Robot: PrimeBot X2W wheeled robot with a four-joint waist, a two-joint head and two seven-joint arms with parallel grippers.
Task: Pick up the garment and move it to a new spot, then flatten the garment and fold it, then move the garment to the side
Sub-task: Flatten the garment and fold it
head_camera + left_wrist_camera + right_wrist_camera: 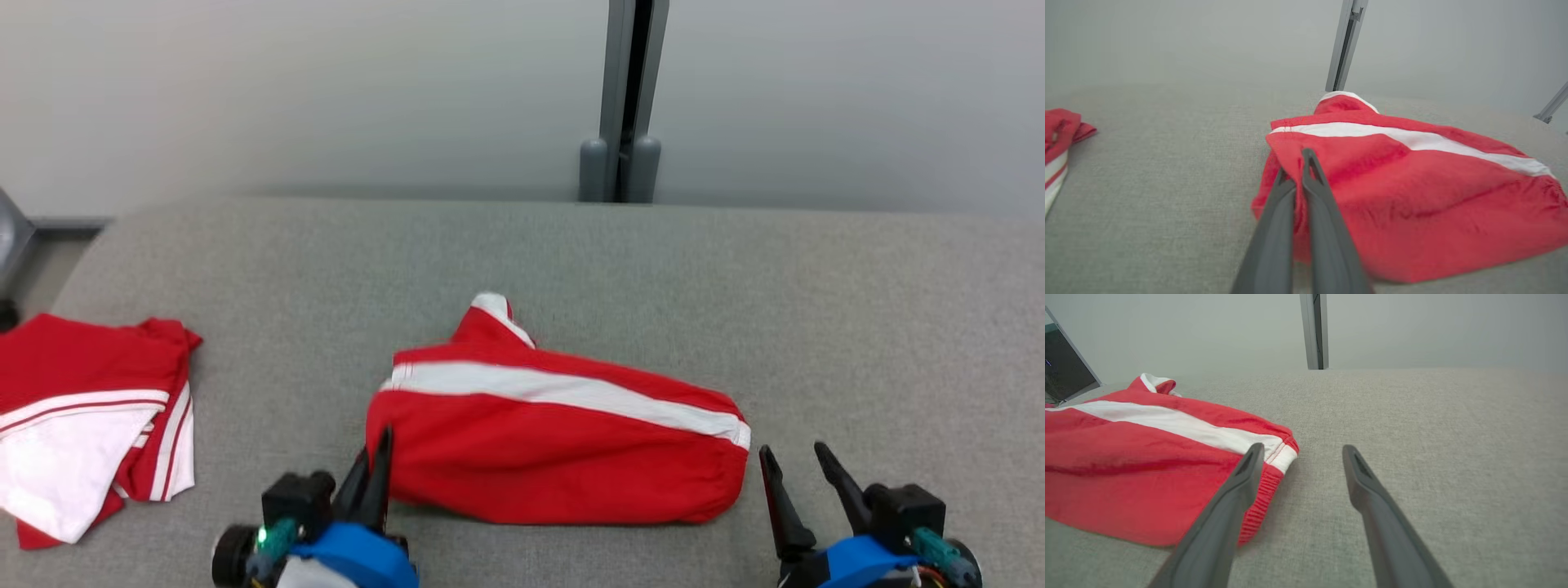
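The garment [563, 457] is noted as thin matt cloth, lightly creased, ribbed at the cuff; the table [735, 269] is covered in coarse woven fabric.

The left tool [374, 447] has two long dark tapered fingers [380, 482] on a rounded blue housing [359, 555]; a green light glows on its teal fitting [273, 539]; the right tool [791, 447] shares that build.

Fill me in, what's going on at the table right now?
The left gripper is shut on the left edge of the red garment with the white stripe, which lies bunched in the middle of the grey table. The right gripper is open beside the garment's elastic right end and holds nothing. A second red-and-white garment lies at the table's left side.
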